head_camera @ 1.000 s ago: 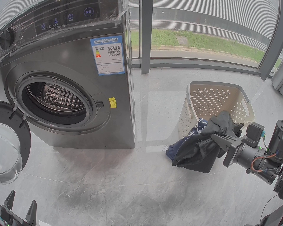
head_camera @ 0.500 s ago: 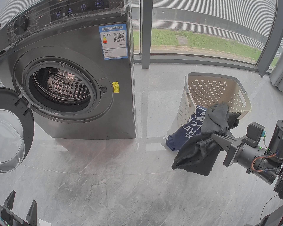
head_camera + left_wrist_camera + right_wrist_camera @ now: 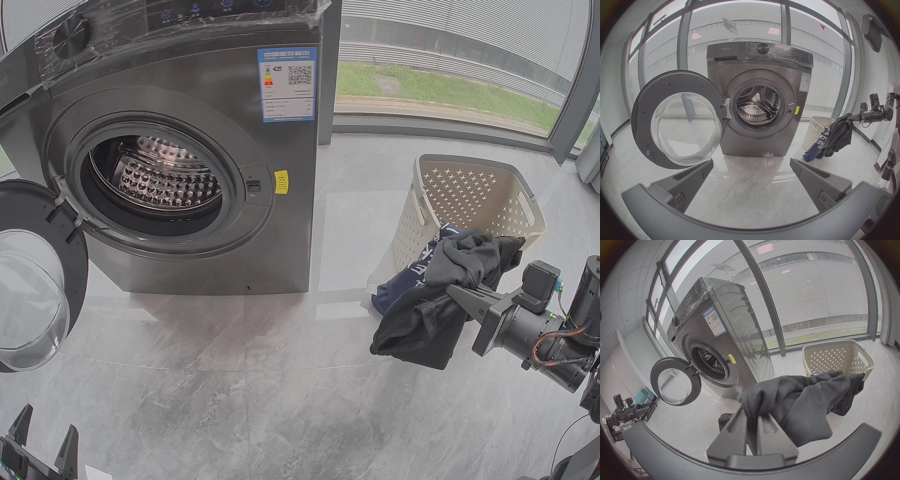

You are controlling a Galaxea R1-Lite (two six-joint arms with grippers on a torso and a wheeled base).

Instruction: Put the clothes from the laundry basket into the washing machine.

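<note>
Right claw point(image 3: 459, 292) clamped on bunched dark grey fabric garment point(image 3: 425, 315), hanging just beside beige perforated plastic laundry basket point(image 3: 475, 164), well apart from grey washing machine point(image 3: 187, 81). Likely soft, light, droopy: grip the bunch. Left claw point(image 3: 47, 431) open.

Head camera has moved, so the whole view has shifted. Washing machine point(image 3: 187, 156) now sits nearer centre, with its drum opening facing me more squarely. Laundry basket point(image 3: 475, 187) appears slightly further right. Dark garment point(image 3: 425, 319) in my right gripper point(image 3: 455, 289) hangs a little differently against the navy cloth point(image 3: 390, 294).
</note>
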